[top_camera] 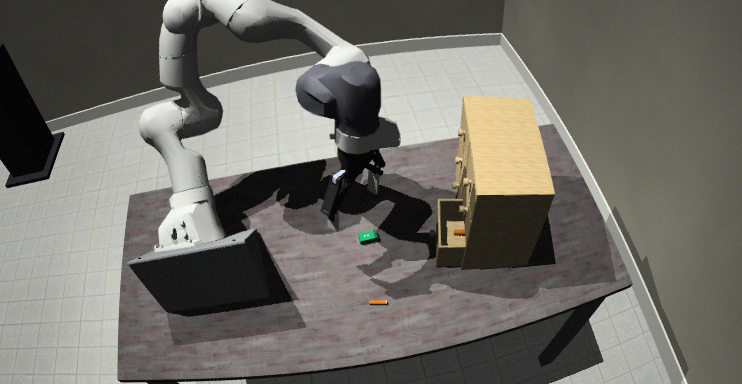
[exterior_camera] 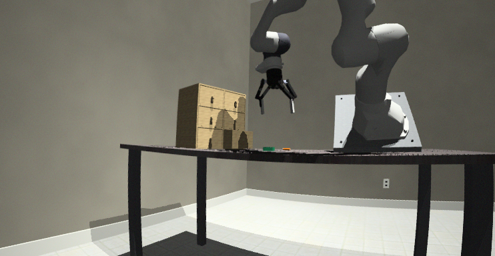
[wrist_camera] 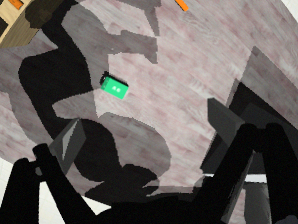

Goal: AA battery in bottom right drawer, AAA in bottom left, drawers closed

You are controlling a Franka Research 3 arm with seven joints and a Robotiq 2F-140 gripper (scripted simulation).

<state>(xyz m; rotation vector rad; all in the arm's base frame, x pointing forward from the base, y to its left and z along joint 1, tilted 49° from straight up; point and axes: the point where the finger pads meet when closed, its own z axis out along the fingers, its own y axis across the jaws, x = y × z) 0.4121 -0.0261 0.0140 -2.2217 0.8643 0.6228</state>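
Top view: The bottom-right drawer (top_camera: 450, 256) (exterior_camera: 247, 140) (wrist_camera: 22, 32) of the wooden chest (top_camera: 508, 147) (exterior_camera: 187, 115) is found pulled out, with one orange battery (top_camera: 459, 231) (wrist_camera: 16, 3) inside. A second orange battery (top_camera: 378, 302) (exterior_camera: 285, 149) (wrist_camera: 182, 5) is noted on the table (top_camera: 233, 350) (exterior_camera: 311, 158) (wrist_camera: 200, 65), in front of the chest. Battery sizes cannot be told.

Exterior view: The gripper (top_camera: 353, 208) (exterior_camera: 277, 111) (wrist_camera: 144, 119) is held above the table, before the chest, fingers spread. The other five drawers are seen closed.

Wrist view: Nothing is gripped; a green block (top_camera: 368, 236) (exterior_camera: 268, 149) (wrist_camera: 115, 87) is seen on the table.
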